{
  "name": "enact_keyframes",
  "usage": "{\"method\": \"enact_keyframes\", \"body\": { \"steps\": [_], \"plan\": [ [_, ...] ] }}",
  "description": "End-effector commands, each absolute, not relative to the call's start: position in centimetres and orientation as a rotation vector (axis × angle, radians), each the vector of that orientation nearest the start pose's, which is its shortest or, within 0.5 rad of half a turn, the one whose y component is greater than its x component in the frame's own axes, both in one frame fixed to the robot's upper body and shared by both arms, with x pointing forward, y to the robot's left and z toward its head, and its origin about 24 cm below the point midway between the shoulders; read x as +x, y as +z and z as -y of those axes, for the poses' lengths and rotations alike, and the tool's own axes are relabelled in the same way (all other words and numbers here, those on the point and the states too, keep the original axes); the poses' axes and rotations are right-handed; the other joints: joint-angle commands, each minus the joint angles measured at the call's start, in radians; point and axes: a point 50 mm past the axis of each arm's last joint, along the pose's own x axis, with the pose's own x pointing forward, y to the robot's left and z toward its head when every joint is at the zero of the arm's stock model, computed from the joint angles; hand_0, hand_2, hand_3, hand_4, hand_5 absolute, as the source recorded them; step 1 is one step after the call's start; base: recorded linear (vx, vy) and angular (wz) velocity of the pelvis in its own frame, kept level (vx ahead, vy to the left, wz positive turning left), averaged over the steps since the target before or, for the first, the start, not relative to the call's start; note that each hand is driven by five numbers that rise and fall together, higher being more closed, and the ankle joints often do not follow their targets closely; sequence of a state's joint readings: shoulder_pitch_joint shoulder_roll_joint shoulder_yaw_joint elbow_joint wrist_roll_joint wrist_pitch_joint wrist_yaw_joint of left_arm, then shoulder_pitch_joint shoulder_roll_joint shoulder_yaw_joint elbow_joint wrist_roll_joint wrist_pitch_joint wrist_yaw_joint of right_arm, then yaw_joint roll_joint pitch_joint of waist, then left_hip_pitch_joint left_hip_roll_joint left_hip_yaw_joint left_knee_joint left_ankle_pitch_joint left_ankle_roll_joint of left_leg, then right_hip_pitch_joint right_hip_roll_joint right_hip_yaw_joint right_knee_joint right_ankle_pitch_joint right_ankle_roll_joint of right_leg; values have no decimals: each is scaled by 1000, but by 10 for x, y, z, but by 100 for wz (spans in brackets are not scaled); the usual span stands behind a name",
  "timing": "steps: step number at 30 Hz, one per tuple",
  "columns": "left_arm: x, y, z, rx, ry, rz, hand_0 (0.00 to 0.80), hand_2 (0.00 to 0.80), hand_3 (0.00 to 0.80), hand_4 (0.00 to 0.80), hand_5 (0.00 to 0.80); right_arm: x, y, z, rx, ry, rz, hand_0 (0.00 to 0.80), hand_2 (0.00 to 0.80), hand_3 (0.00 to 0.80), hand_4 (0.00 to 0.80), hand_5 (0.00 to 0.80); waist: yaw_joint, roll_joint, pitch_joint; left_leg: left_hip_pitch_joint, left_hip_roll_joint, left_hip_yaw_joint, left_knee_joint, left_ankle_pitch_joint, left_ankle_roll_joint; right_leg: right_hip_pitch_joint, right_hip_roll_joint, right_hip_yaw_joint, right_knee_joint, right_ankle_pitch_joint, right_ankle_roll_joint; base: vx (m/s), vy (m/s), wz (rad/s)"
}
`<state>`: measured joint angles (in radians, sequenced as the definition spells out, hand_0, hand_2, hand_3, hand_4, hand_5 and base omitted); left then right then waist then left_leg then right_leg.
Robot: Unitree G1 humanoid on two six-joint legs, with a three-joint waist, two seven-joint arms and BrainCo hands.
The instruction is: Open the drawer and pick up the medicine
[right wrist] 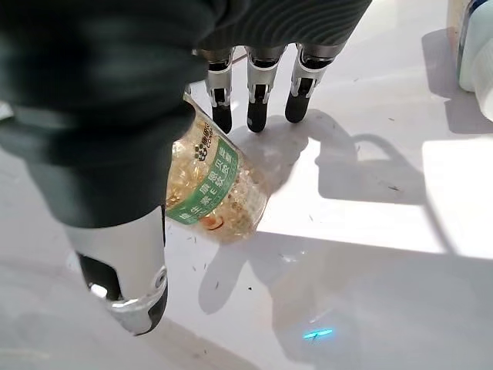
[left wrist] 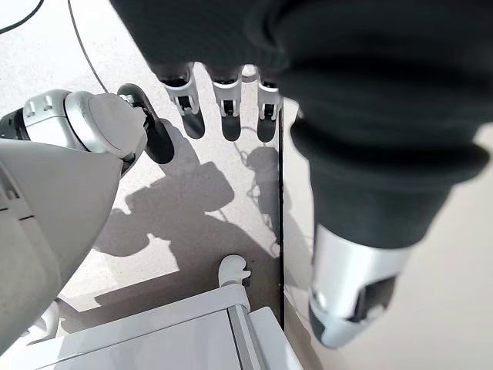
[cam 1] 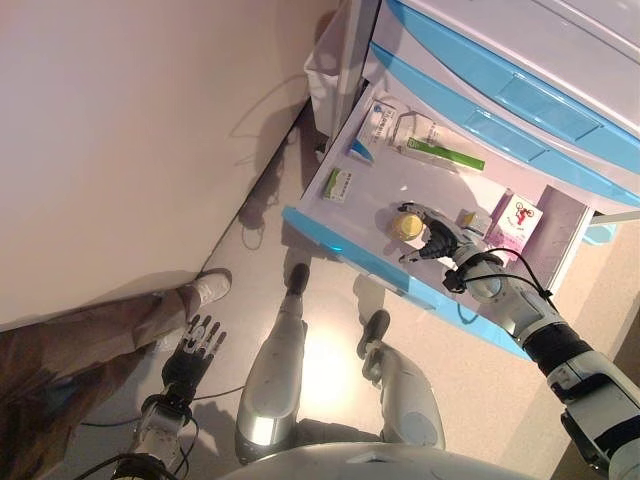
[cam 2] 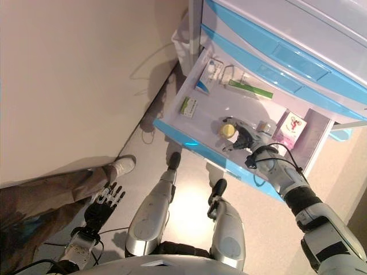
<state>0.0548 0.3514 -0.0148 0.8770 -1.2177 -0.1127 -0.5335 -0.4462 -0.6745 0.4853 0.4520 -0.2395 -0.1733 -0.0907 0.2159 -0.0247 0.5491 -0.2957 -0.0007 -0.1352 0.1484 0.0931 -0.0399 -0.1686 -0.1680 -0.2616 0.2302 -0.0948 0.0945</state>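
Note:
The blue-fronted white drawer (cam 1: 335, 243) stands pulled open. In it stands a clear medicine bottle (cam 1: 405, 224) with a yellow cap and a green label, filled with yellow capsules; it stands upright, seen at a slant in the right wrist view (right wrist: 216, 189). My right hand (cam 1: 440, 238) is inside the drawer, right over the bottle, with the bottle between thumb (right wrist: 127, 270) and fingers (right wrist: 258, 100). The fingers are straight, not closed round it. My left hand (cam 1: 195, 350) hangs low by the floor, open and empty.
The drawer also holds a white and blue box (cam 1: 378, 122), a long green-striped box (cam 1: 440, 153), a small green box (cam 1: 338, 184) and a pink box (cam 1: 514, 222). Closed blue drawers (cam 1: 520, 100) are above. A person's leg and white shoe (cam 1: 210, 287) are at left.

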Motion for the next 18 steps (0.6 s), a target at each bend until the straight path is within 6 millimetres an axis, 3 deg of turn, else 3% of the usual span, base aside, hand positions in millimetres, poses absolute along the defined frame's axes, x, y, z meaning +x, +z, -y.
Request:
{"method": "enact_keyframes", "body": {
  "steps": [1, 2, 3, 4, 6, 18],
  "plan": [
    [153, -99, -263, -836, 179, -391, 0, 0, 0, 0, 0, 324, 76, 196, -1061, 277, 154, 0, 0, 0, 0, 0, -3, 5, -41, -38, -16, 18, 84, -113, 17, -72, -1, -2, -1, 82, -2, 0, 0, 0],
    [153, -100, -263, -838, 181, -393, 0, 0, 0, 0, 0, 324, 75, 197, -1060, 272, 155, 0, 0, 0, 0, 0, -2, 6, -39, -37, -16, 18, 85, -114, 17, -71, -1, -1, 1, 82, -2, 0, 0, 0],
    [153, -100, -263, -839, 182, -393, 0, 0, 0, 0, 0, 324, 75, 197, -1061, 267, 156, 88, 88, 88, 88, 88, -2, 6, -39, -38, -16, 18, 86, -114, 17, -71, -1, -1, 1, 82, -2, 0, 0, 0],
    [152, -100, -262, -839, 181, -393, 0, 0, 0, 0, 0, 324, 75, 197, -1060, 264, 157, 408, 408, 408, 408, 408, 0, 7, -36, -37, -16, 19, 90, -118, 17, -70, -1, 1, 4, 79, -2, 0, 0, 0],
    [152, -100, -263, -838, 180, -393, 0, 0, 0, 0, 0, 325, 76, 198, -1058, 256, 158, 800, 800, 800, 800, 800, 1, 8, -35, -37, -16, 19, 91, -119, 17, -71, -1, 1, 5, 79, -2, 0, 0, 0],
    [150, -100, -263, -842, 179, -393, 0, 0, 0, 0, 0, 326, 78, 199, -1042, 240, 160, 800, 800, 800, 800, 800, -1, 10, -40, -35, -16, 18, 84, -114, 18, -69, -3, -1, -1, 83, -1, 0, 0, 0]
  ]
}}
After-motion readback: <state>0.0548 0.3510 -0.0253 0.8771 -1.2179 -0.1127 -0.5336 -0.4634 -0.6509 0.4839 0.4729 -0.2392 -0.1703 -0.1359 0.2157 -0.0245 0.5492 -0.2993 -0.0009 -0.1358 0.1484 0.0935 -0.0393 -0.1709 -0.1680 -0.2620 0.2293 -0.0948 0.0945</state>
